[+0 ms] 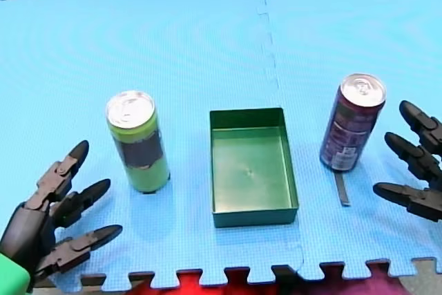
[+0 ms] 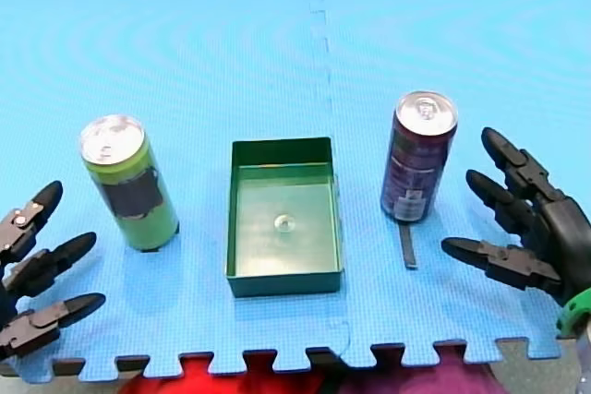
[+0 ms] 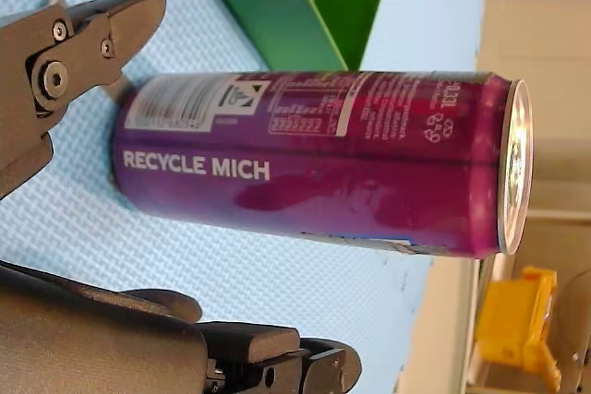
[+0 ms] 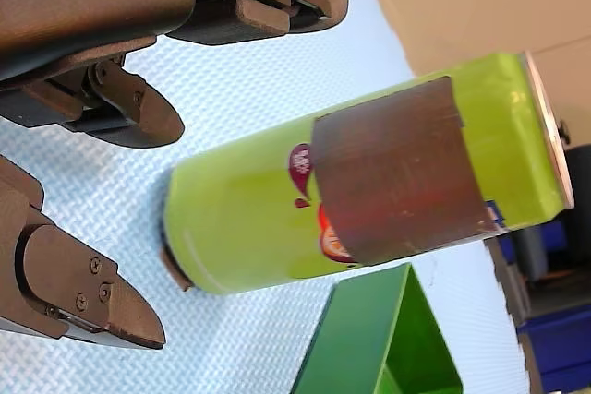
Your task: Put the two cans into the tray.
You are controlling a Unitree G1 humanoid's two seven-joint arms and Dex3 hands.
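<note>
The green can (image 1: 138, 144) stands toward the left edge of the mat (image 1: 207, 46), the purple can (image 1: 351, 126) toward its right, with the tray (image 1: 253, 216) between them; both look smooth, thin-walled and tippy, best wrapped mid-body by the left hand (image 1: 59, 219) and right hand (image 1: 418, 167) beside them, whose uncurled fingers (image 1: 97, 189) hold nothing.

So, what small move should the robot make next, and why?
Probably ease the right robot hand toward the purple can until it can close around it. That can stands upright just right of the tray, ungrasped, and this open hand is beside it, not touching. The open left robot hand, at the mat's front left, is farther from the green can.
</note>
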